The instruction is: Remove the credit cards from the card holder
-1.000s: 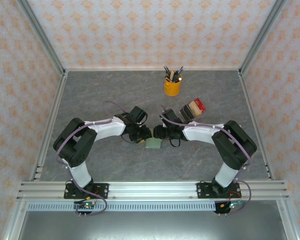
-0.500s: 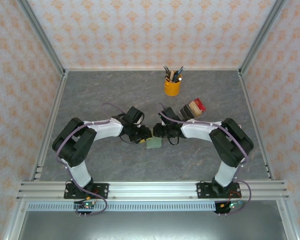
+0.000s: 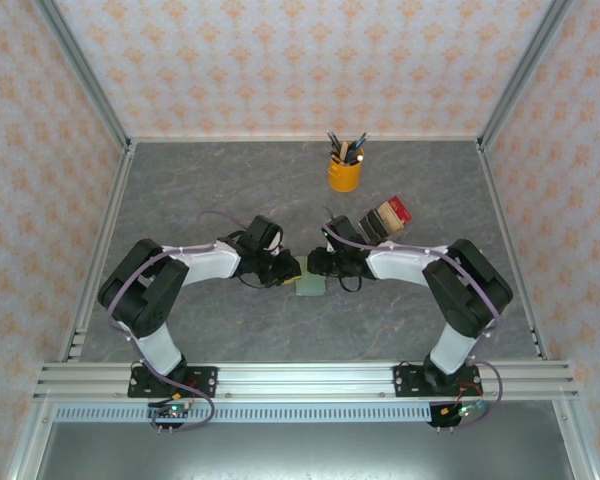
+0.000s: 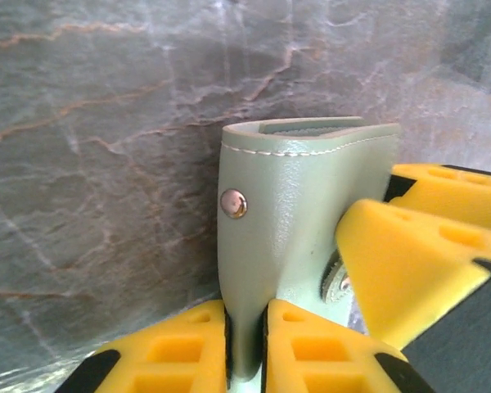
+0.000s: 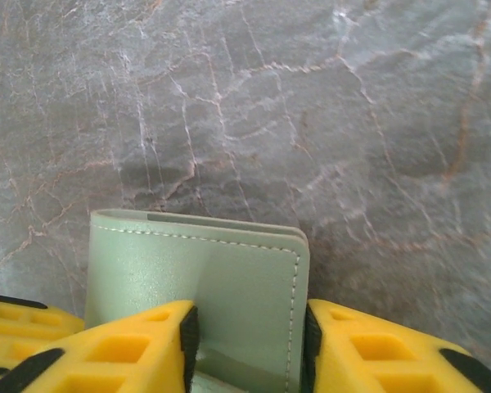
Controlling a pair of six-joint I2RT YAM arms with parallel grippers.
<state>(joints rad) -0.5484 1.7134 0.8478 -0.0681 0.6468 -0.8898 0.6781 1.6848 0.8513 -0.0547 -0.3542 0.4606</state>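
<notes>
Card holder [image 4: 303,213], left gripper [image 4: 245,332] now clamped on

The card holder [image 4: 295,205] looks like smooth sage leather or imitation leather, faintly grained, with a soft satin sheen and a line of pale thread stitching along its edge. Its snap stud [image 4: 234,203] is bright polished metal. My left fingers [image 4: 180,360] and right fingers [image 5: 131,344] are matt yellow plastic, moulded with shallow pockets, on black plastic backing. The table [image 5: 327,98] has a grey marbled stone look, veined in white and rust, smooth with a dull gloss. Along the near edge the rail [image 3: 300,378] is brushed aluminium. The walls [image 3: 310,60] look like matt patterned paper.
</notes>
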